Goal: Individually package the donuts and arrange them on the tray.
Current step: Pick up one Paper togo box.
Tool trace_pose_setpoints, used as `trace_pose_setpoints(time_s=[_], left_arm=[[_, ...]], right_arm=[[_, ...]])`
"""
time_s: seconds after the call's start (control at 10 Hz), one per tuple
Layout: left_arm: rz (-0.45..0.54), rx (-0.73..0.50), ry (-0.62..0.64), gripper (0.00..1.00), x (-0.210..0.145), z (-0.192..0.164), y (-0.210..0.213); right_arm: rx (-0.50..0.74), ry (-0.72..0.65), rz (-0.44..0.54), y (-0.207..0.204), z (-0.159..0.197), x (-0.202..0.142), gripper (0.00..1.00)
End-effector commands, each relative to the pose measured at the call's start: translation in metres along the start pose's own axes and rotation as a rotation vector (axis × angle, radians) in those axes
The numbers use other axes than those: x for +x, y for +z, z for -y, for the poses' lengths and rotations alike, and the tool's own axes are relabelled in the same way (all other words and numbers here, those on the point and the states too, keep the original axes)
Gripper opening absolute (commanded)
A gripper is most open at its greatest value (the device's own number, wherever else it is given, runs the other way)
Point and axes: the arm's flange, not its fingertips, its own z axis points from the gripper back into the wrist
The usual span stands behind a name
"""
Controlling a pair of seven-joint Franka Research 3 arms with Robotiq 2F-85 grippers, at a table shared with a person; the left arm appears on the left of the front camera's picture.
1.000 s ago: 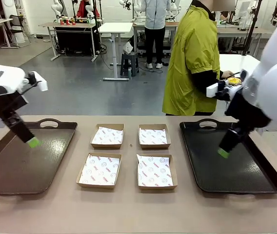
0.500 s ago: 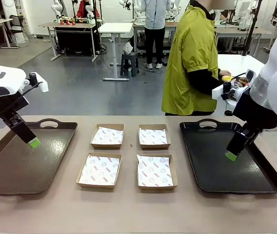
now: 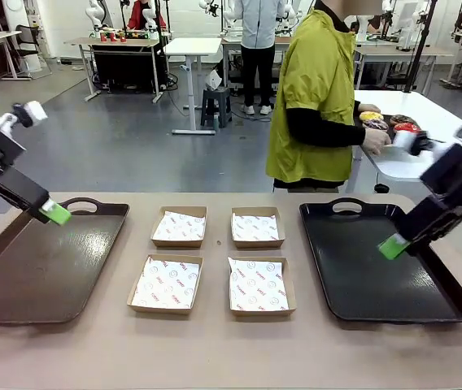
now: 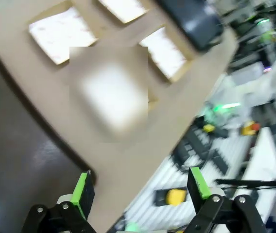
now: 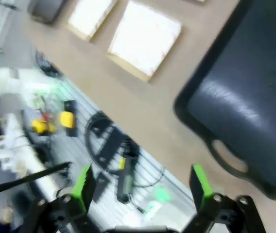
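Observation:
The donuts (image 3: 387, 122) lie together on a dark tray on a white side table behind the far right of my table; a yellow one, a red one and a dark one can be made out. The person's hand (image 3: 375, 140) rests at that tray's edge. My left gripper (image 3: 54, 214) (image 4: 140, 187) hangs open and empty over the far edge of the brown tray (image 3: 44, 276) (image 4: 11, 160). Just as open and empty, my right gripper (image 3: 394, 246) (image 5: 141, 182) hovers above the right side of the black tray (image 3: 361, 284) (image 5: 245, 111).
Several square cardboard trays lined with printed white paper (image 3: 166, 283) (image 3: 257, 227) (image 5: 145, 39) (image 4: 62, 31) sit in a block between the two big trays. The person in a yellow-green jacket (image 3: 312, 97) stands at the far edge, turned to the side table.
Both arms have drawn back outward: the left gripper rose slightly toward the left, the right gripper swung right. The person turned and reached a hand to the donut tray.

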Motion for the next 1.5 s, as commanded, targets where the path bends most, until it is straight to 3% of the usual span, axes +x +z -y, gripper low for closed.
trace_pose_setpoints(time_s=[0.0,0.2,0.5,0.8,1.0,1.2,1.3,1.4], left_arm=[[0.19,-0.5,0.307,1.0,-0.007,-0.032,0.006],[0.267,-0.594,0.405,1.0,-0.042,-0.058,0.005],[0.384,-0.599,0.534,1.0,-0.09,-0.088,0.002],[0.422,-0.496,0.603,1.0,-0.117,-0.101,0.019],[0.385,-0.489,0.62,1.0,-0.126,-0.105,0.029],[0.366,-0.483,0.611,1.0,-0.126,-0.103,0.036],[0.401,-0.493,0.626,1.0,-0.109,-0.138,0.05],[0.401,-0.493,0.626,1.0,-0.109,-0.138,0.05]], right_arm=[[0.53,-0.234,0.177,0.014,0.042,-0.015,1.0],[0.672,-0.292,0.347,0.009,0.081,-0.057,1.0],[0.773,-0.368,0.524,0.004,0.126,-0.103,1.0],[0.706,-0.374,0.551,0.016,0.143,-0.114,1.0],[0.671,-0.386,0.536,0.023,0.149,-0.116,1.0],[0.663,-0.381,0.535,0.024,0.147,-0.114,1.0],[0.685,-0.403,0.534,0.025,0.157,-0.114,1.0],[0.685,-0.403,0.534,0.025,0.157,-0.114,1.0]])
